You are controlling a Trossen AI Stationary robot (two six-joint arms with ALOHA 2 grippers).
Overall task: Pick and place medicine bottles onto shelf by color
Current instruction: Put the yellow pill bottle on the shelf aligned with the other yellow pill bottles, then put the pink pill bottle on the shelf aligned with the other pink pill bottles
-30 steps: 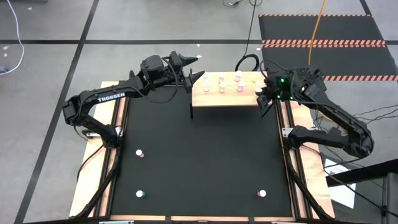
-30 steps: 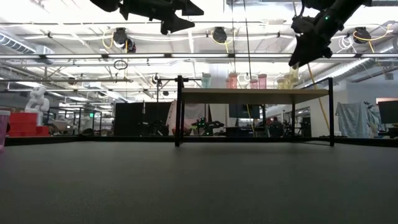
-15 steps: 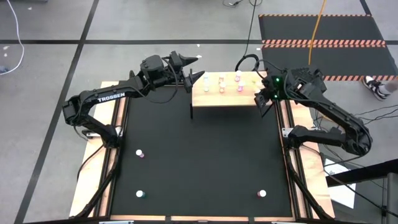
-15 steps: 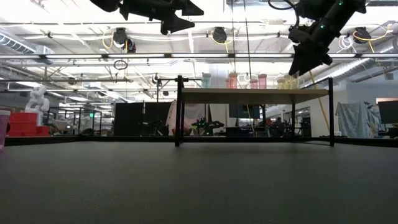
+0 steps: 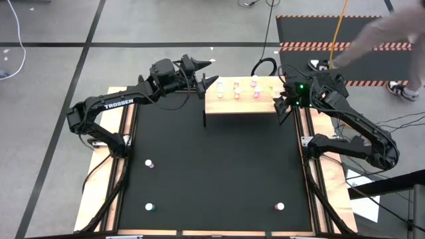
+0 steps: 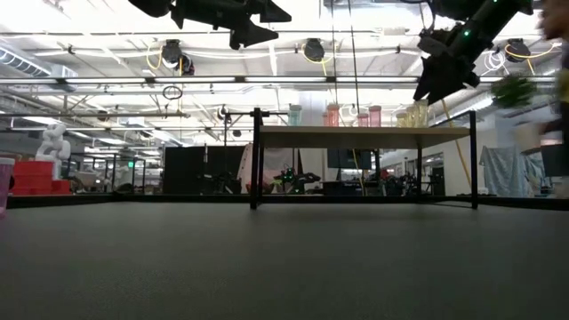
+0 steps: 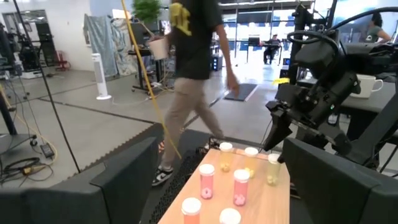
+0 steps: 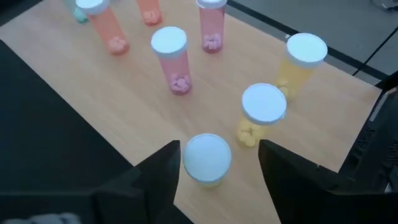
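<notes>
The light-wood shelf [image 5: 242, 106] stands at the table's far edge and carries several white-capped medicine bottles, pink ones [image 8: 169, 59] and yellow ones [image 8: 264, 115]. My right gripper [image 8: 217, 155] is open at the shelf's right end [image 5: 280, 106]. Its fingers stand on either side of a yellow bottle [image 8: 207, 158], with a gap on each side. That bottle stands upright on the board. My left gripper [image 5: 211, 81] waits open and level, in the air above the shelf's left end.
Three loose bottles stand on the black tabletop: one at mid left [image 5: 149, 163], one at the near left [image 5: 149, 207], one at the near right [image 5: 279, 207]. A person [image 7: 193, 74] walks beyond the far right corner, a leg striding over the floor mat.
My right gripper has opened at the shelf's right end and let go of the yellow bottle, which stands on the board. A person has come into view beyond the table's far right corner.
</notes>
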